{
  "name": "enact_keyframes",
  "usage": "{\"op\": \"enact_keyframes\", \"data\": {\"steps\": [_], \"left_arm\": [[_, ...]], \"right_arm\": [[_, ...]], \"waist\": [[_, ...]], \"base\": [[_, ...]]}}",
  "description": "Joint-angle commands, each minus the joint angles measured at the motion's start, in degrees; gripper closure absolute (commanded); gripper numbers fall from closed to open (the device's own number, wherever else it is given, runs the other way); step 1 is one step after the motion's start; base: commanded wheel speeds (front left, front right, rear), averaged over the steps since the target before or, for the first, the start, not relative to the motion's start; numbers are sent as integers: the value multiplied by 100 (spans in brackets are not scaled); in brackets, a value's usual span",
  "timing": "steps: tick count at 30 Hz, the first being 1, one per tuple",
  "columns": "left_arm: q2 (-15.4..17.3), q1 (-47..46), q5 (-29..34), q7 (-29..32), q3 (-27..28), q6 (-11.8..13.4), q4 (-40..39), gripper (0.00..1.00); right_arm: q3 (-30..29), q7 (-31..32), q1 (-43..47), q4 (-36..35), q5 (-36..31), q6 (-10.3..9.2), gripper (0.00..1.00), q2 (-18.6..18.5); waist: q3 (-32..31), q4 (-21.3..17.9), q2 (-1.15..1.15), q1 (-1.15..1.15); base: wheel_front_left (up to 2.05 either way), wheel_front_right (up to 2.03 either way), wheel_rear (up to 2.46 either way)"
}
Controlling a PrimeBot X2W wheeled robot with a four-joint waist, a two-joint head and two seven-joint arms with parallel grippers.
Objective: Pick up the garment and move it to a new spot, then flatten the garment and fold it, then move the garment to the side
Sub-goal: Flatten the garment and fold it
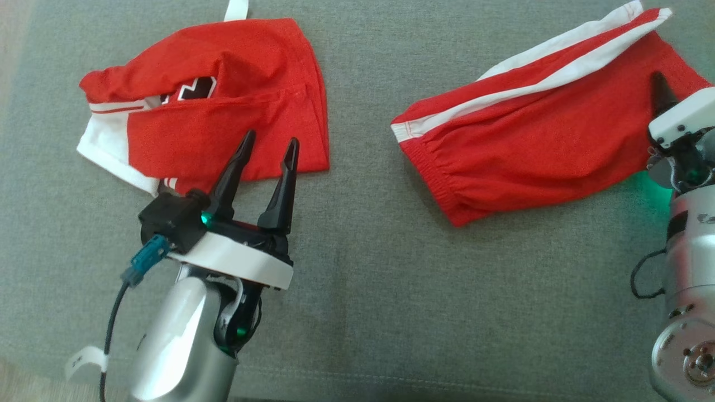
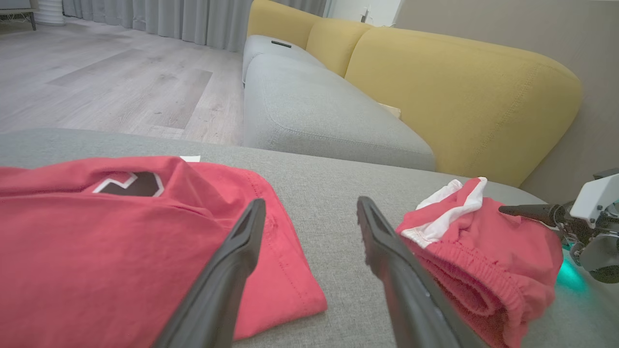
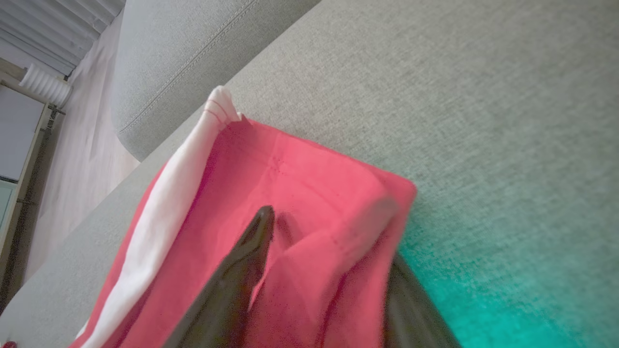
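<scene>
The garment, red shorts [image 1: 519, 139] with white side stripes and an elastic waistband, lies folded in half, a little wrinkled, at the right of the grey cushion. My right gripper [image 1: 665, 95] is at its right edge, and one dark finger [image 1: 661, 89] rests on the cloth. In the right wrist view the right gripper [image 3: 329, 237] stands open astride a raised fold of the shorts [image 3: 300, 183], its other finger partly under the cloth. My left gripper [image 1: 272, 139] hovers open and empty over the lower edge of a red shirt [image 1: 223, 111] at the left. The left wrist view has both fingers of the left gripper [image 2: 310, 203] spread above the shirt's hem.
The grey cushion [image 1: 363, 279] has bare fabric between the two clothes and along the front. In the left wrist view a yellow sofa back [image 2: 459, 96] rises beyond, with another grey seat [image 2: 314, 111] and wooden floor [image 2: 96, 72] at the left.
</scene>
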Motion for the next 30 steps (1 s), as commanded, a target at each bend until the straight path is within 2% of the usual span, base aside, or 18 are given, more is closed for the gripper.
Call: {"op": "enact_keyframes", "data": {"steps": [1,14,20,26,30], "left_arm": [[44,-212,-12,-29,177,-30,-176,0],[43,-28,47,-29,244,-31,-85,0],[43,99,58,-29,263,-31,-74,0],[43,195,50,-29,288,-31,-66,0],[43,239,48,-29,292,-31,-86,0]], "right_arm": [[170,20,-109,23,-70,-5,100,62],[465,-1098,344,-176,242,-5,100,-161],[-116,-1374,849,-323,62,-5,100,-376],[-669,-1344,1134,-526,-328,-5,100,-121],[-635,-1331,1119,-692,-344,-5,100,32]], "waist": [[-3,-21,0,0],[-479,-359,0,0],[-720,-532,0,0],[-848,-596,0,0],[-849,-603,0,0]], "base": [[0,0,0],[0,0,0],[0,0,0],[0,0,0],[0,0,0]]}}
